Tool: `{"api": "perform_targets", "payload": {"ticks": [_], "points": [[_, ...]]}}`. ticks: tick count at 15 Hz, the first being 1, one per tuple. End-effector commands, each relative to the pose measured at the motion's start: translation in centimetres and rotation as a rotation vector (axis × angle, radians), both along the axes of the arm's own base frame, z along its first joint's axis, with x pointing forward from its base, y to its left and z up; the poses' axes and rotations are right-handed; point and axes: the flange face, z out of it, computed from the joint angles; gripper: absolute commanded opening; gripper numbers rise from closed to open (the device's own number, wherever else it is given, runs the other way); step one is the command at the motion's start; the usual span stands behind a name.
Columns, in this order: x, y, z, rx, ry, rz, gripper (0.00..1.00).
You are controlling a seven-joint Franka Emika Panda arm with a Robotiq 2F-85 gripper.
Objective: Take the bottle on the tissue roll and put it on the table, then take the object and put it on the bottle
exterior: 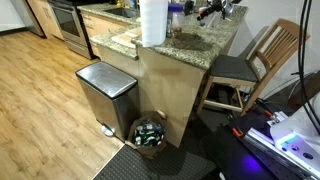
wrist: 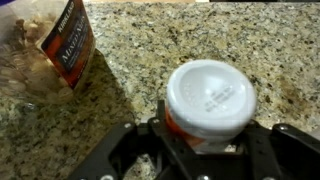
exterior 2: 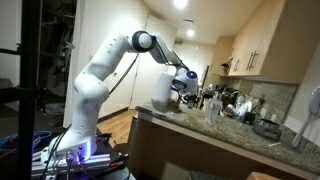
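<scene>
Bottle (wrist: pixel 210 98): white cap, upright, long axis vertical, pinched at its sides by the claw (wrist: pixel 208 135), ahead of and below the wrist. Low over the granite table (wrist: pixel 150 40); contact unclear. Tissue roll (exterior: pixel 153 22) stands nearby, to one side.

Both exterior views stand well back from the jaws and share the speckled brown-grey granite counter (exterior: pixel 195 43) (exterior 2: pixel 195 123); the wrist view looks down on it at a slant, very close, from just behind the jaws.
</scene>
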Motion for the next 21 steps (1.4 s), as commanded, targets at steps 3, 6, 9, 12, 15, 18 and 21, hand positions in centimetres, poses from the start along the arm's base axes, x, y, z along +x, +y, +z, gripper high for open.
{"api": "perform_targets", "payload": {"ticks": [3,6,9,12,15,18,21], "points": [[0.0,0.0,0.0,0.004,0.002,0.000,0.25],[0.5,0.3,0.3,-0.002,-0.054,0.002,0.25],[0.6,0.4,0.4,-0.002,-0.075,0.021,0.25],[0.1,0.7,0.0,0.058,-0.029,-0.006,0.25],[0.3,1.1,0.1,0.041,-0.033,-0.005,0.50],[0.6,1.1,0.5,0.016,-0.065,-0.004,0.25],[-1.3,8.2,7.6,-0.047,-0.209,0.088,0.25]]}}
